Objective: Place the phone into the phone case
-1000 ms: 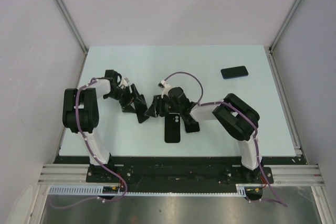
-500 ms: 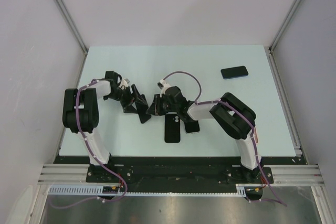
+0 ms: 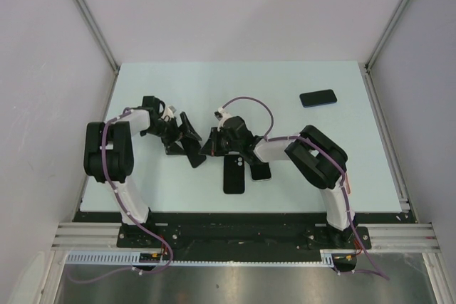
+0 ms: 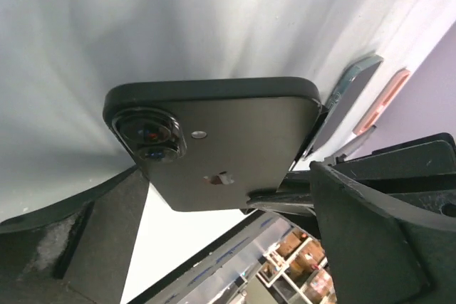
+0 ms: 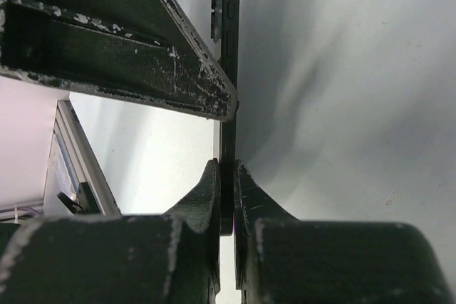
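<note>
A black phone shows its back, with a twin-lens camera and a logo, and it has a dark rounded rim. I cannot tell whether that rim is the phone case. From above, the phone sits at the table's near centre. My right gripper is shut on the phone's thin edge, which I see end-on. My left gripper stands open just left of the phone, with its fingers on either side and off it. A second dark slab lies beside the phone, partly under my right arm.
Another black flat slab lies at the back right of the pale table. The grey-blue edge of the nearby slab shows past the phone. Both arms crowd the table's near middle. A metal rail runs along the near edge.
My right gripper's jaws have closed onto the phone's edge, and its wrist shifted slightly left. My left gripper's jaws have spread wider. The phone has stayed in place.
</note>
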Controlling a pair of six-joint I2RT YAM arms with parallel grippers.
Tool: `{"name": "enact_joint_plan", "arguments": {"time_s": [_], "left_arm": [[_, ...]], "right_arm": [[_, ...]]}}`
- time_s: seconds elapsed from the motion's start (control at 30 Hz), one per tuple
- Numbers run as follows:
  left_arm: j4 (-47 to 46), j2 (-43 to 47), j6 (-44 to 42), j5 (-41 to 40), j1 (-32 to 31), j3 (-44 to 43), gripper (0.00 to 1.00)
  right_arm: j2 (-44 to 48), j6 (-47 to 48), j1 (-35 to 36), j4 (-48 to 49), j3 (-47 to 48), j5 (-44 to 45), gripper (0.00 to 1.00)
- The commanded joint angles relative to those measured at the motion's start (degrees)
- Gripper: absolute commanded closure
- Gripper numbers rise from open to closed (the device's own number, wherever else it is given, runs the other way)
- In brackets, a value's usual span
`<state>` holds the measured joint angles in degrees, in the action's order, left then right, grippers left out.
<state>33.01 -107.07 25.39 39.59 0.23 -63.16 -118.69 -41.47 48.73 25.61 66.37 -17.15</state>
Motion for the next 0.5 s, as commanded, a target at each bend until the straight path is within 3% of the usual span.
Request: {"name": "enact_joint_plan", "arguments": {"time_s": [0.0,0.47], "left_arm": [[2.66,4.32,-3.41,-4.34,-0.76,-0.56,0.00],[9.35,14.42,-4.56,-9.54,-0.76,-5.40,0.01]], "right_arm": [[1.80,2.36,0.49,-0.12,1.83,-2.00,1.00],[9.34,0.51,-0.56,-6.70,1.75,-4.21,1.00]]}}
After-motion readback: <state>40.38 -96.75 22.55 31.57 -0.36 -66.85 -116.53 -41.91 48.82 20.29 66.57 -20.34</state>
